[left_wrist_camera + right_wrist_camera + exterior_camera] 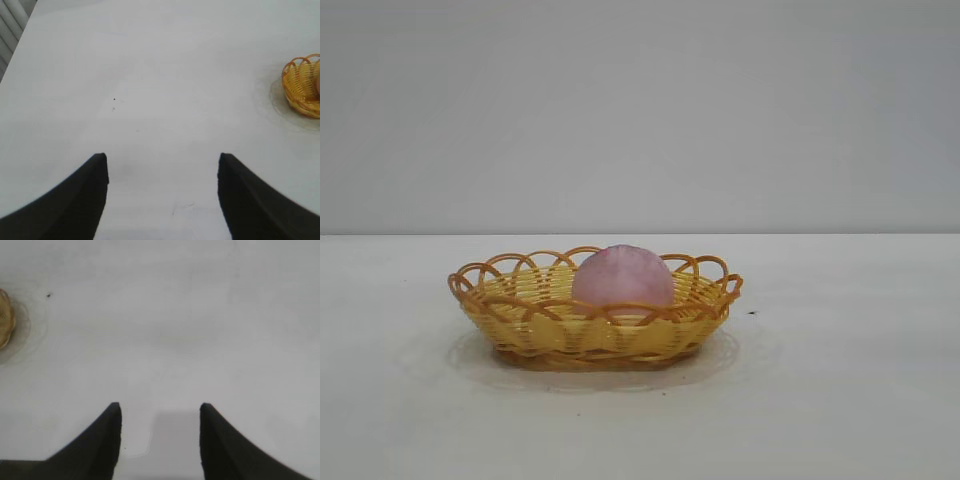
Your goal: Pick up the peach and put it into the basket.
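Peach (623, 277) is sitting in basket (595, 322) mid-table. Left gripper (162, 172) and right gripper (160, 420) are both hovering over bare table (840, 400), angled down, jaws apart, holding nothing.

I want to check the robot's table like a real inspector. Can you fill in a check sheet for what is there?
Surface: pale table, with a tiny dark speck beside the basket.
Job's things: peach sits inside the wicker basket.
Clutter: nothing seen.
Grippers: left gripper open and empty over bare table; right gripper open and empty over bare table, away from the basket.
Cables: nothing seen.
Surroundings: plain grey wall behind the table.
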